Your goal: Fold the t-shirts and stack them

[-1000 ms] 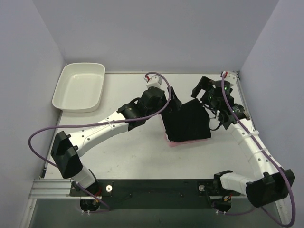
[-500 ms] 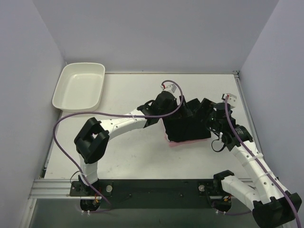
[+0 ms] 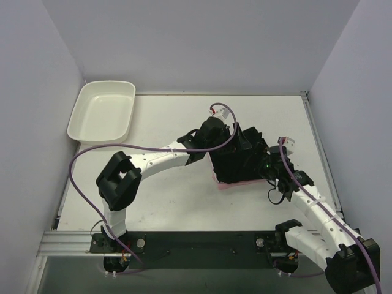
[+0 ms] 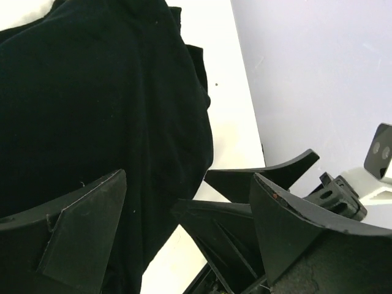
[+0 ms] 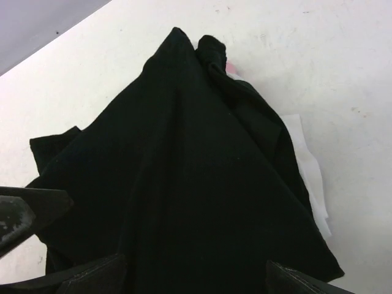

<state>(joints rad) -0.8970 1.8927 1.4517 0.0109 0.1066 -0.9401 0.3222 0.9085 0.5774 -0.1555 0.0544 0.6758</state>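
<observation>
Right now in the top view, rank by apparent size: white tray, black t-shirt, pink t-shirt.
1. white tray, largest
2. black t-shirt; it is partly covered, so this is close to the tray
3. pink t-shirt; only an edge shows under the black one

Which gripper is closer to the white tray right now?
Left. The left gripper hangs open over the black shirt's far edge, well right of the tray. The right gripper, also open, sits at the shirt's right side, even farther away.
</observation>
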